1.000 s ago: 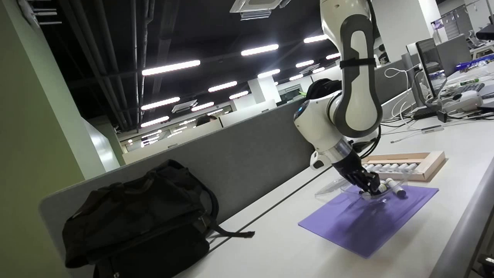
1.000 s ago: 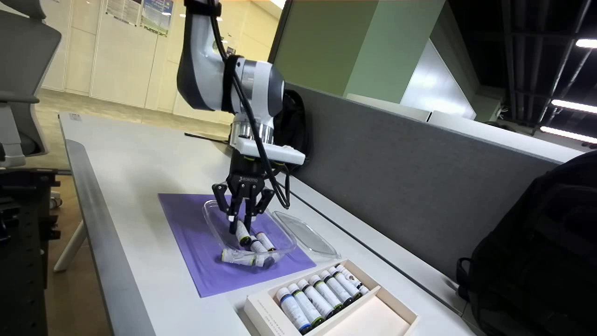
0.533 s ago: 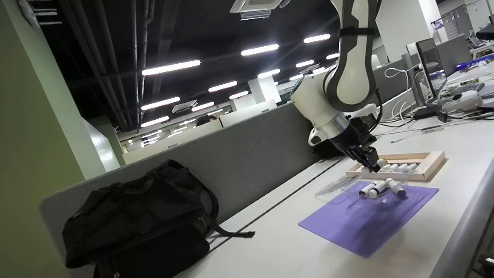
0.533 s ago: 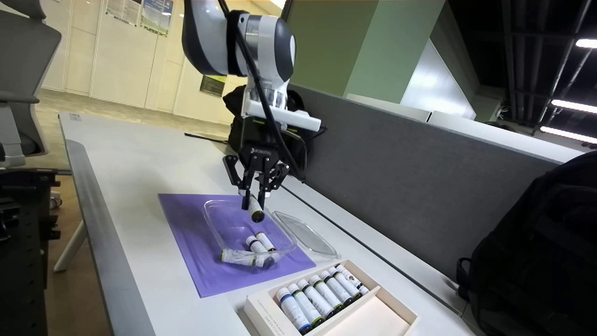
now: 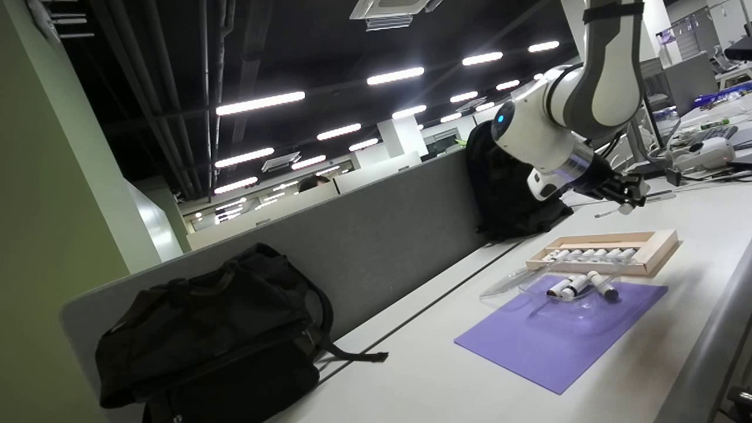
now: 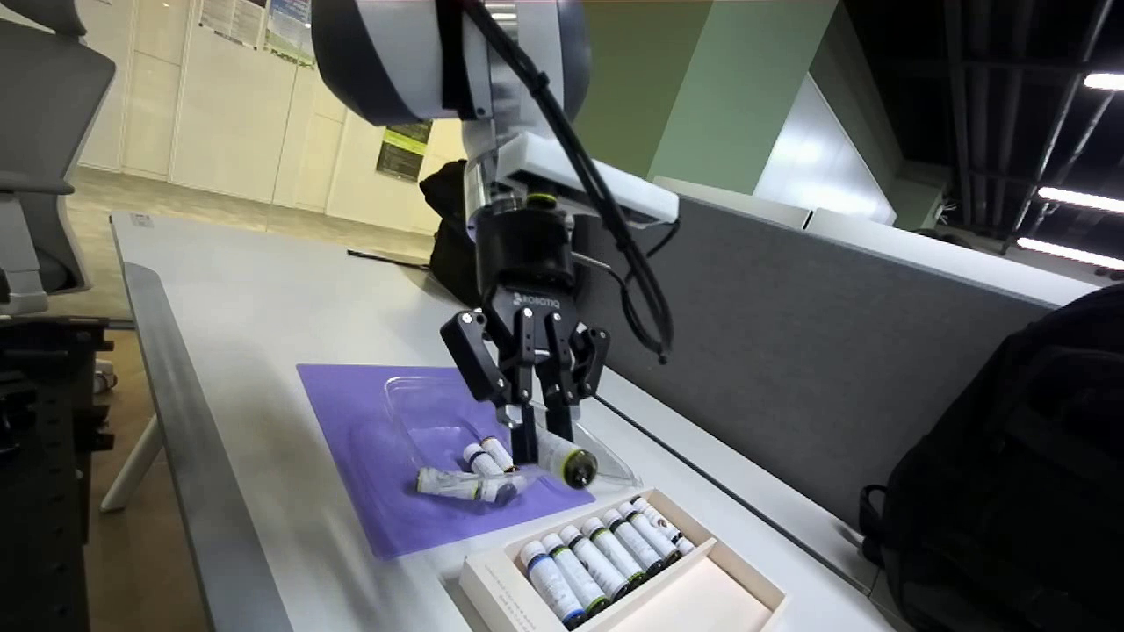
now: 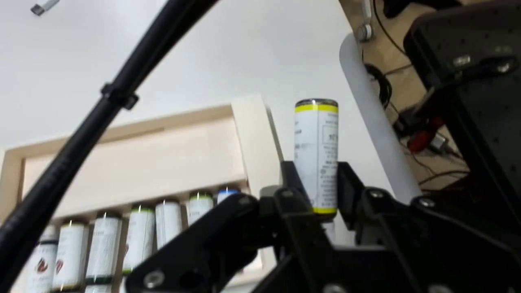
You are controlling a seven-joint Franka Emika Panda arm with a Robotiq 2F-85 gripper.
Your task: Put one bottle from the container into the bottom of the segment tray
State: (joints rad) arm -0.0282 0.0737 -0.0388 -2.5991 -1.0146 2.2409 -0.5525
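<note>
The bottle (image 7: 316, 156) is white with yellow bands, the mat (image 5: 546, 349) purple.

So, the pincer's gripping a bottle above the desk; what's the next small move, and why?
I'd probably shift the pincer sideways over the segment tray before lowering: the gripped bottle is aloft, and in the wrist view it appears beyond the tray's end wall.
</note>
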